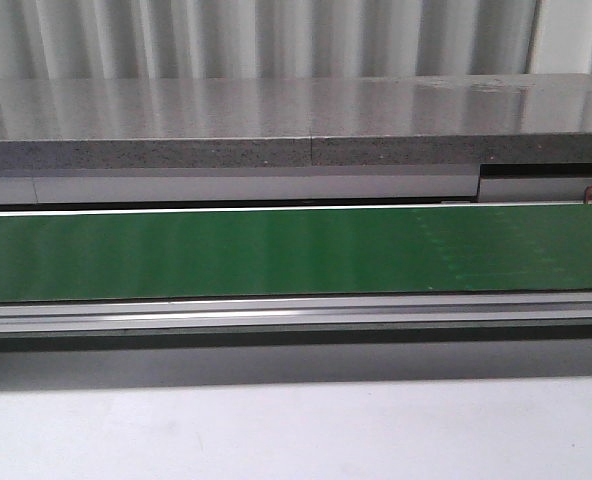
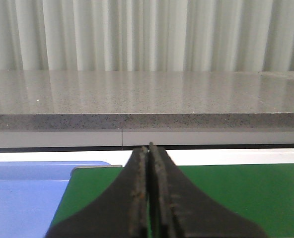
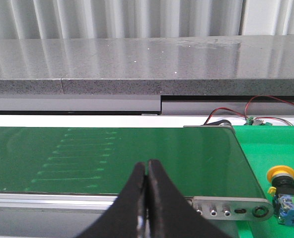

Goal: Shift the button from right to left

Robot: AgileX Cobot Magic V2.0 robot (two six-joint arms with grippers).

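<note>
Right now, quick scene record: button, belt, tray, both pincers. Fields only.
button: on bright green mat beyond the belt's end, right wrist view only; yellow cap, blue-grey block
conveyor belt: dark green, nothing on it in front view
blue tray: at belt's other end, left wrist view only
left pincer: shut, holds nothing
right pincer: shut, holds nothing, apart from button
grey counter: behind belt
task status: button not yet picked

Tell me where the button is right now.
Only the right wrist view shows the button: it sits on the bright green surface just past the conveyor belt's end, near its metal end bracket.
</note>
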